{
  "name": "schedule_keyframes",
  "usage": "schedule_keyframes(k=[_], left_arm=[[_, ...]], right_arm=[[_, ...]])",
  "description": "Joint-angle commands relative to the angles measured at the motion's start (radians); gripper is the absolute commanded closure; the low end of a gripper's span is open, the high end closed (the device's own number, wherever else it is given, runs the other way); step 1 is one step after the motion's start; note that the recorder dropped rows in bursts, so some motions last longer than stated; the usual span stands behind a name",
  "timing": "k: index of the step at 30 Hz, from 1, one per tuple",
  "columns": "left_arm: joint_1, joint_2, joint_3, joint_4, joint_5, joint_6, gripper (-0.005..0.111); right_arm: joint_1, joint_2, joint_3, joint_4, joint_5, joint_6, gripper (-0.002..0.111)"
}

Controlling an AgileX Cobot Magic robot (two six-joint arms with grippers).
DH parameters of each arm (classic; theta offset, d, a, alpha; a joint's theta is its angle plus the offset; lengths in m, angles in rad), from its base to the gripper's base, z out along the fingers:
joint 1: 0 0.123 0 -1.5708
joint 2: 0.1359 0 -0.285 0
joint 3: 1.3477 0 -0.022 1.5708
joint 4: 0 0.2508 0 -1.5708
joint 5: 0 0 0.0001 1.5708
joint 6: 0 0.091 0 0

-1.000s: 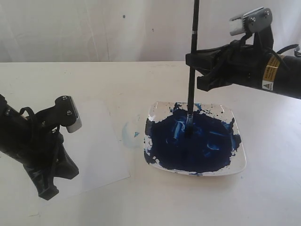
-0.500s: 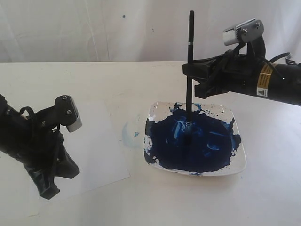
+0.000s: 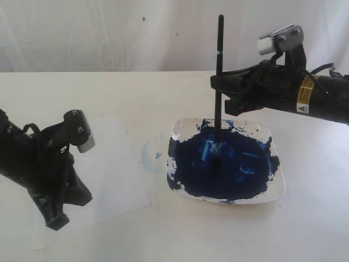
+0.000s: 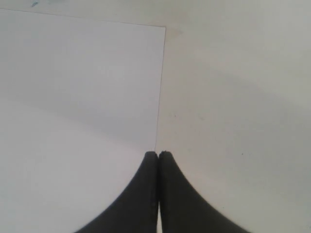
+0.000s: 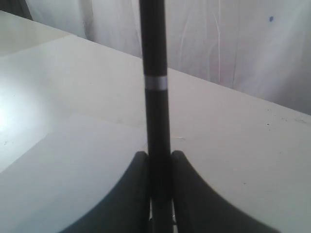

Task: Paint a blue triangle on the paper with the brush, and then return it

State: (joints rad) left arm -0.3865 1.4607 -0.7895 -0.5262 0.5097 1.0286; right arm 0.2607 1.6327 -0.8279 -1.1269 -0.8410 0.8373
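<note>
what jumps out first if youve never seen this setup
The white square plate right of centre, smeared almost all over with dark blue paint, grabs the eye first. A black brush stands upright in it, tip in the paint, gripped by the right end effector. To the left lies the paper, with no paint on the part that shows.
</note>
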Motion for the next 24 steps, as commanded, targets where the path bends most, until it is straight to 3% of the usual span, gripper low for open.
schedule_keyframes(k=[1, 4, 10, 13, 16, 20, 22, 24], left_arm=[[-0.004, -0.006, 0.009, 0.012, 0.009, -0.018, 0.107], [0.005, -0.006, -0.003, 0.088, -0.033, -0.122, 0.107], [0.092, -0.006, -0.056, 0.376, 0.013, -0.408, 0.107], [0.161, -0.004, -0.059, 0.374, -0.026, -0.424, 0.107], [0.166, -0.002, -0.059, 0.359, -0.079, -0.424, 0.107], [0.175, 0.095, -0.076, 0.352, -0.198, -0.425, 0.107], [0.234, 0.152, -0.167, 0.295, -0.132, -0.401, 0.107], [0.328, 0.214, -0.302, 0.178, 0.053, -0.252, 0.107]], right_arm=[[-0.002, -0.039, 0.004, 0.004, -0.043, 0.001, 0.108], [-0.002, -0.078, 0.004, 0.008, -0.050, 0.001, 0.108], [-0.002, -0.148, 0.002, 0.008, -0.052, -0.003, 0.108], [-0.002, -0.154, 0.002, 0.008, -0.118, -0.003, 0.108], [0.005, -0.154, 0.001, 0.027, -0.201, -0.008, 0.108], [0.119, -0.154, 0.001, 0.188, -0.205, -0.154, 0.108], [0.184, -0.150, 0.001, 0.239, -0.205, -0.245, 0.108], [0.237, -0.117, -0.014, 0.312, -0.205, -0.300, 0.108]])
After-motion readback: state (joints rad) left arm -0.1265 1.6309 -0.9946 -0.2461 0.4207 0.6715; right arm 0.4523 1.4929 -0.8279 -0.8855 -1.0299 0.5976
